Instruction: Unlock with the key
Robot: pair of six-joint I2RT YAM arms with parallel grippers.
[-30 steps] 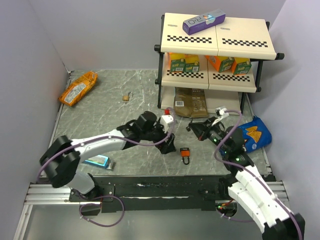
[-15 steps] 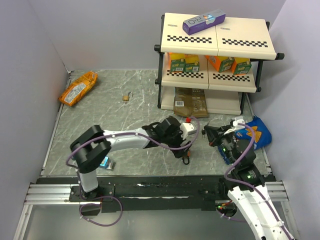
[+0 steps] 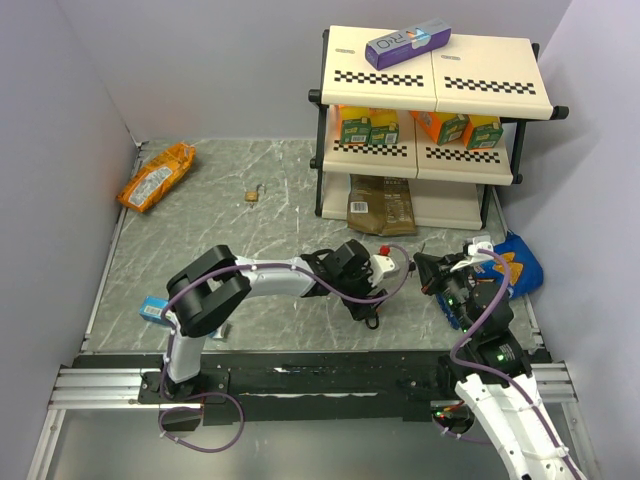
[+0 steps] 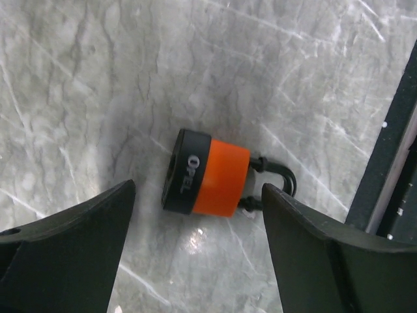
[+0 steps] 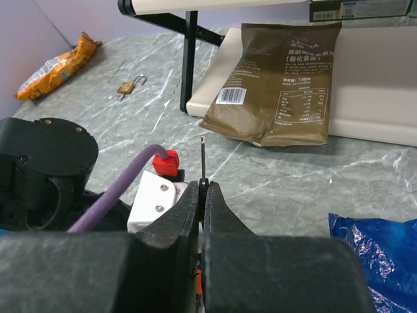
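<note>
An orange-red padlock with a black base and black shackle lies flat on the marble table. My left gripper hangs open right above it, one finger on each side and neither touching it. In the top view the left gripper covers most of the padlock. My right gripper is shut on the key, whose thin silvery blade sticks out past the fingertips; the key's black head shows just outside the fingertips. The right gripper hovers just right of the left wrist.
A three-tier shelf rack stands at the back right, with a brown pouch on its bottom tray. A blue bag lies by the right arm. A brass padlock and an orange snack bag lie at the back left.
My left arm has moved slightly right and down until its gripper is over the orange-red padlock. My right gripper, still holding the key, has drawn back to the right.
</note>
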